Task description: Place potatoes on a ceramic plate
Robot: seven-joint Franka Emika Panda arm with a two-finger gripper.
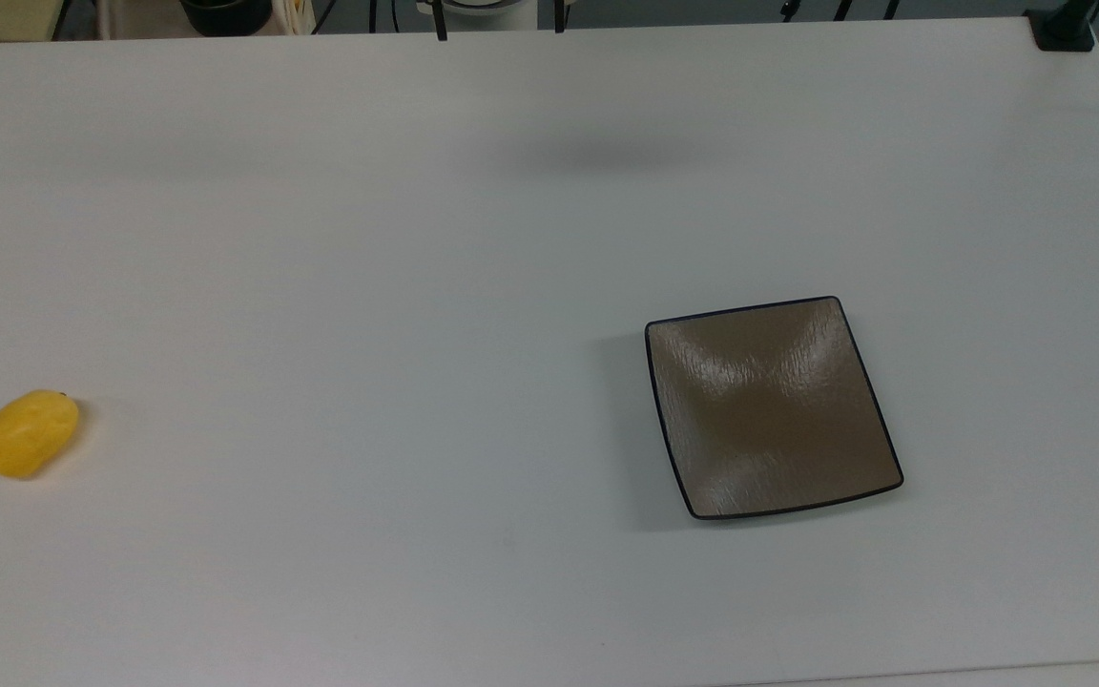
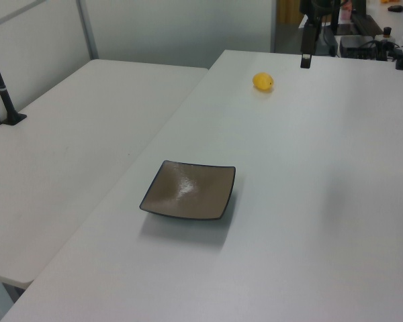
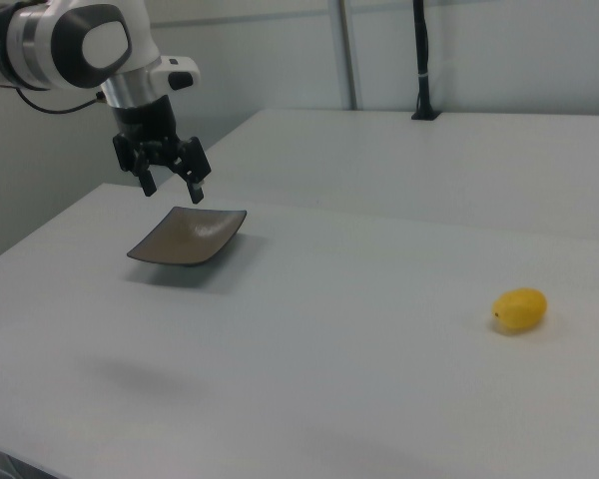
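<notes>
Right view: the potato (image 3: 520, 309) is seen lying on the white table (image 3: 379, 339), at the right view's right, well apart from the ceramic plate (image 3: 187, 238), which is empty. In the top view the potato (image 1: 31, 433) is near the top view's left edge and the ceramic plate (image 1: 771, 406) is at the right of centre, with bare table (image 1: 368, 334) between them. The potato is judged to be light and stiff, with a smooth, plastic-like skin that may be slippery; because it is a lumpy oval, it could roll or slide out if it is pinched near an end. It is best taken across the short width, at the middle, from above. The gripper (image 3: 169, 184) is held in the air and pointed downward, with the fingers spread apart and nothing between them. It appears in the right view over the far edge of the plate, well apart from the potato. The grasp is not yet begun.
</notes>
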